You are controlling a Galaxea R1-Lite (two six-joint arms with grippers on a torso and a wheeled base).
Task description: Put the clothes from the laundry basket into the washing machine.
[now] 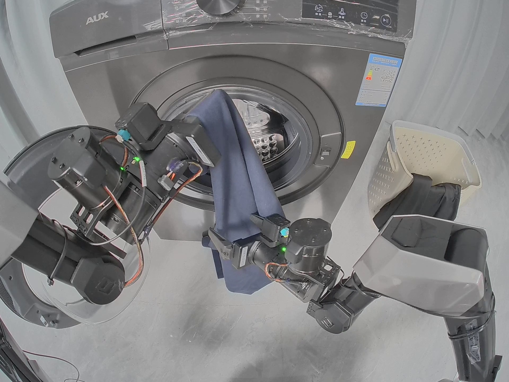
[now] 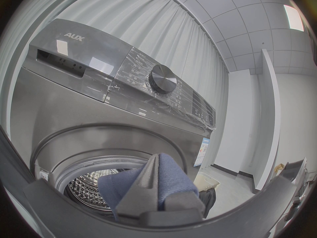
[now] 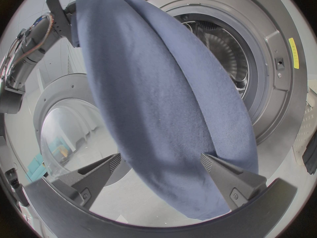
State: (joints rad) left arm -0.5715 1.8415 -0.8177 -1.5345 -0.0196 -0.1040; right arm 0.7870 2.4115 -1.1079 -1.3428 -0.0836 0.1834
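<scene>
At the mouth of the washing machine [image 1: 318, 80], our left end effector [image 2: 161, 179] clamps the blue garment [image 1: 238, 176] near 12 o'clock; we see the right end effector [image 3: 160, 159] spread apart around its hanging part toward 6 o'clock.

In the head view, the dark blue cloth [image 1: 238, 176] hanging before the grey front-loading washing machine [image 1: 328, 75] covers the left side of its drum mouth and the left gripper's [image 2: 161, 189] fingertips. The machine's top and its open round glass door [image 1: 24, 173], left of it, run off the frame. Right of the machine, the right arm hides the lower part of the cream perforated plastic laundry basket [image 1: 429, 149] and some of the black garment [image 1: 424, 197] inside.
</scene>
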